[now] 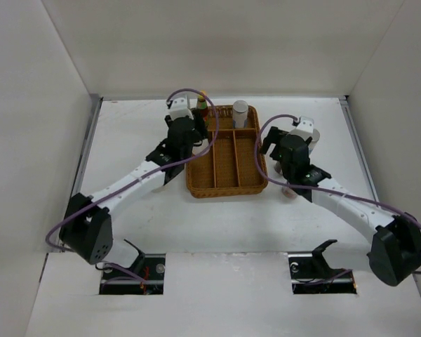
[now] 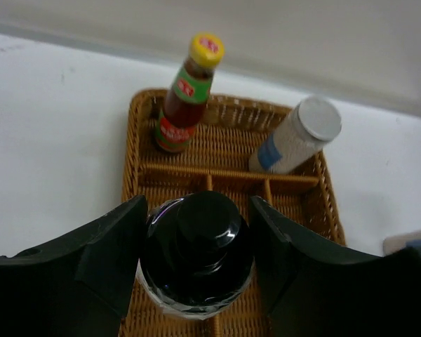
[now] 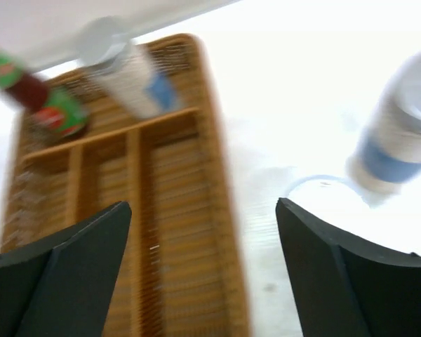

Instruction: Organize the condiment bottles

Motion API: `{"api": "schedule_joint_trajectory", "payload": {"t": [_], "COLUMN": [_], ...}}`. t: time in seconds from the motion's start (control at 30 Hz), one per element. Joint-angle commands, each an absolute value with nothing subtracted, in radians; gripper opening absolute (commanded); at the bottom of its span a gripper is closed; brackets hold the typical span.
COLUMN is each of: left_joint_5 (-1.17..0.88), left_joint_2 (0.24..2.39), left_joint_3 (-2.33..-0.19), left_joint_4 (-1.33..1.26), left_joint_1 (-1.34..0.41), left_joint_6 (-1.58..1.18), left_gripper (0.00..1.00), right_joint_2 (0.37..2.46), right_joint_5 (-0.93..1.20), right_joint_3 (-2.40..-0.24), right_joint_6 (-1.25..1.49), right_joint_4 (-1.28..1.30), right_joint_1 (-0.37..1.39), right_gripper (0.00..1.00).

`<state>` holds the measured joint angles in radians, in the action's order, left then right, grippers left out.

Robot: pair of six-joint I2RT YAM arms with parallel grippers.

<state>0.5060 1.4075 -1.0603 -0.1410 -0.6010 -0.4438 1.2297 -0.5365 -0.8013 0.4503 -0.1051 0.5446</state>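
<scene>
The right claw (image 3: 202,235) stands open with nothing between its fingers. Ahead and to the left lies a wicker tray (image 3: 221,232), holding a red sauce bottle (image 3: 35,98) and a white shaker (image 3: 126,67) at its far end. Ahead to the right, another white shaker (image 3: 400,133) stands on the counter (image 3: 302,105). All is blurred.

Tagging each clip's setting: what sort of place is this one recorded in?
Probably a lab test booth, not a real kitchen. Plain white walls box in a white table, two robot arms are bolted at its near edge, and the props are a wicker tray and a few condiment bottles.
</scene>
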Motion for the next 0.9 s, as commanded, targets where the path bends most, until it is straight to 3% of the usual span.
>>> {"api": "schedule_joint_trajectory", "payload": {"t": [0.0, 0.27, 0.43, 0.53, 0.73, 0.8, 0.87], "left_joint_5": [0.503, 0.543, 0.614, 0.623, 0.632, 0.626, 0.621], "left_joint_2": [1.445, 1.617, 1.713, 1.729, 1.614, 1.537, 1.453], "left_joint_3": [-1.060, -1.049, -1.017, -0.990, -0.919, -0.902, -0.893], "left_joint_4": [-0.219, -0.304, -0.388, -0.426, -0.459, -0.454, -0.448], "left_joint_1": [-0.622, -0.643, -0.647, -0.651, -0.653, -0.657, -0.669], "left_joint_6": [-0.442, -0.428, -0.413, -0.413, -0.411, -0.411, -0.407], "left_gripper": [0.27, 0.28, 0.34, 0.45, 0.90, 0.98, 1.00], "right_joint_2": [1.230, 1.342, 1.422, 1.462, 1.523, 1.532, 1.542], "right_joint_5": [-0.621, -0.641, -0.638, -0.626, -0.604, -0.604, -0.604], "right_joint_3": [-0.804, -0.810, -0.853, -0.880, -0.900, -0.894, -0.897], "right_joint_6": [0.479, 0.489, 0.495, 0.499, 0.506, 0.508, 0.508], "right_joint_4": [-0.019, 0.041, 0.040, 0.032, 0.000, -0.020, -0.026], "right_joint_1": [0.502, 0.456, 0.420, 0.397, 0.400, 0.400, 0.393], "right_gripper": [0.94, 0.98, 1.00, 1.00, 0.98, 0.97, 0.95]}}
